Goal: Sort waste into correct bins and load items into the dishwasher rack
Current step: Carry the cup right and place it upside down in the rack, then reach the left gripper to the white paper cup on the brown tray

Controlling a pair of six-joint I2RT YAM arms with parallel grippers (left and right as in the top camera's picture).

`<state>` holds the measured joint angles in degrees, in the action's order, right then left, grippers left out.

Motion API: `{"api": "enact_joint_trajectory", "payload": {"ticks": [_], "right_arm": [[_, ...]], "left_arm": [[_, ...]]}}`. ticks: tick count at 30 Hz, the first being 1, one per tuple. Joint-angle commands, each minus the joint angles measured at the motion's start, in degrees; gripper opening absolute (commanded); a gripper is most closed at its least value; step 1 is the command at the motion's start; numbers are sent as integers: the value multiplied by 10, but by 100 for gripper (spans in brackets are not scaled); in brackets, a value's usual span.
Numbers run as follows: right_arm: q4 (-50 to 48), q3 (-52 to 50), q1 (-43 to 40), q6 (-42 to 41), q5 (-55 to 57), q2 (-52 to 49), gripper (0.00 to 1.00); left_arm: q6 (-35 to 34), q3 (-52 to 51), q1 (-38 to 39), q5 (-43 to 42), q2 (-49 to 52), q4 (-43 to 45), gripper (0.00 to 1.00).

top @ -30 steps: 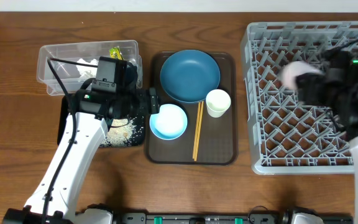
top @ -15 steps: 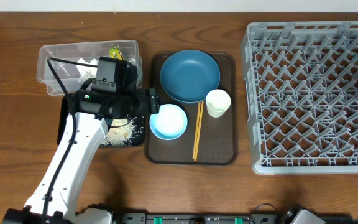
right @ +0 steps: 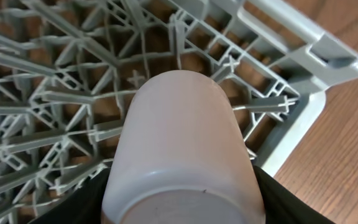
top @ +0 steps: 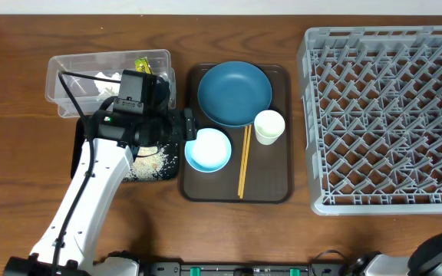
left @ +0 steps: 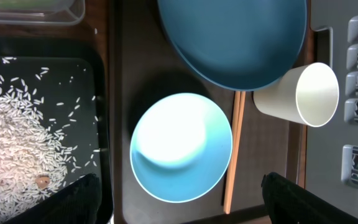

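For racking, the pinkish cup [right: 179, 143] is clamped by the right gripper [right: 180, 208] above the dishwasher rack [right: 55, 93]; the left gripper [left: 180, 190] is spread wide, empty.

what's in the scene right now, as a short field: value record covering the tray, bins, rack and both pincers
brown tray: dark blue plate, light blue bowl, white cup, chopsticks
clear tub: tissue, snack wrapper
black tray: rice
left pincer: open, above the light blue bowl
right pincer: shut on pinkish cup
pinkish cup position: over a corner of the rack; contact with the rack cannot be told
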<state>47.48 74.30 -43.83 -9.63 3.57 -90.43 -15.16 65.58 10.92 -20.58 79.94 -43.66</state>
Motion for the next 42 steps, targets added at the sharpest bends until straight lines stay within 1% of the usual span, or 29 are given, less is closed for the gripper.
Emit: {"api": "enact_joint_trajectory", "payload": {"ticks": [1,5,6,7,9,11,12,13,14,15,17,21,24,32,36,40,42], "right_arm": [[-1,11,-8,-13,11,-24,1],[-1,11,-8,-13,11,-52,2],[0,11,-8,-13,11,-57,6],[0,11,-8,-13,11,-62,14],[0,11,-8,-13,0,-68,40],[-5,11,-8,-13,-26,-69,62],[-9,11,-8,-13,-40,-69,75],[-13,11,-8,-13,-58,-68,86],[-15,11,-8,-13,-70,-67,92],[-15,12,-8,-13,-80,-66,96],[-13,14,-8,-13,-87,-62,99],[-13,15,-8,-12,-107,-38,99],[-19,15,-7,-13,-128,-7,96],[-33,15,-3,-13,-129,79,92],[0,15,5,-13,-167,85,89],[40,15,29,-5,-205,84,90],[53,14,50,4,-218,84,93]], "left_arm": [[6,0,-3,5,-1,-2,85],[6,0,-3,5,-1,-3,85],[5,0,-3,5,-1,-3,85],[6,0,-3,5,-1,-3,85],[6,0,-3,5,-1,-3,85],[5,0,-3,5,-1,-3,86],[6,0,-3,5,-1,-2,86],[5,0,-3,5,-1,-2,89],[6,0,-3,5,-1,-2,89],[5,0,-3,5,-1,-2,90],[6,0,-3,5,-1,-2,90],[5,0,-3,5,-1,0,91],[5,0,0,5,-1,13,91],[5,0,26,5,1,37,91],[5,0,38,5,7,47,91],[5,0,57,5,18,80,91],[5,0,73,5,26,110,91]]}}
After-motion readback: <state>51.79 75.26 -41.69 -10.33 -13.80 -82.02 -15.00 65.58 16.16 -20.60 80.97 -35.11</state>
